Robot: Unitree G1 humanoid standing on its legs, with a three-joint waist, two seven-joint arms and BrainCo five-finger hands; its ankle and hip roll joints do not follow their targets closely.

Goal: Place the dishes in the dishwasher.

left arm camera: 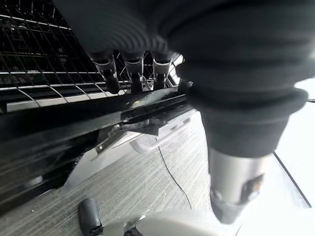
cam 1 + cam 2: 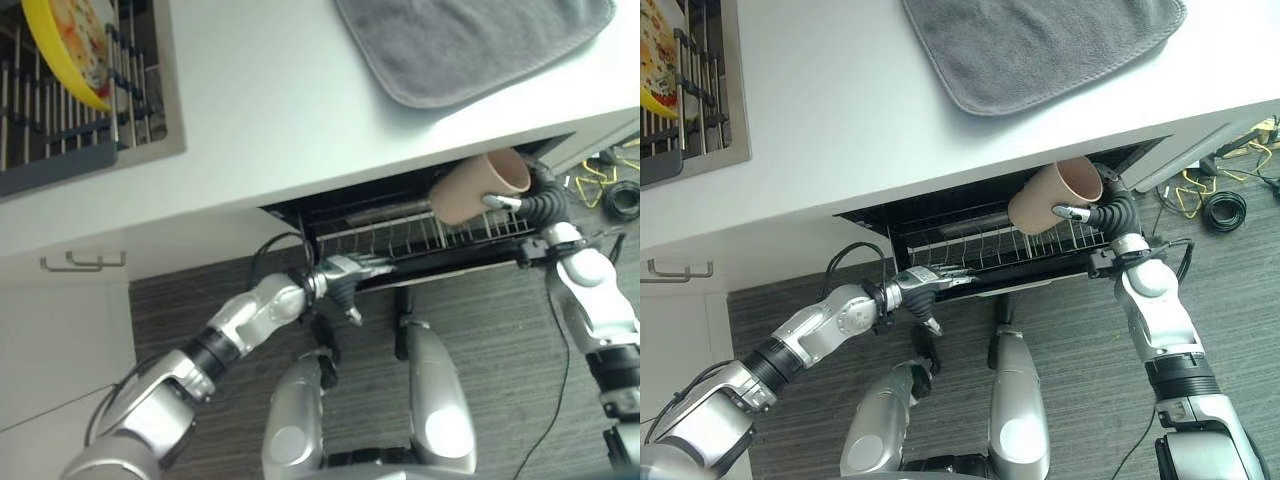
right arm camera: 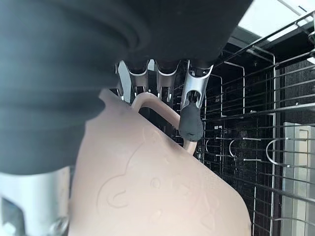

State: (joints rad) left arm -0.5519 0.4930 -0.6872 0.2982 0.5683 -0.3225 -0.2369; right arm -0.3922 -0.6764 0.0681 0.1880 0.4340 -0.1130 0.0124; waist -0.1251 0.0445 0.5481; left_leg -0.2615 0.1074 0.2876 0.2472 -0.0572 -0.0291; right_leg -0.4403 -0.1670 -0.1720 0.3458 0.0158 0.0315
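A yellow plate waits in the sink drying rack. Below the counter, the left hand lays straight fingers over the front rail of the dishwasher rack, steadying it. The right hand grips a pinkish-tan mug by its handle, just above the rack. Loading is underway; next, the mug likely needs lowering between the tines.
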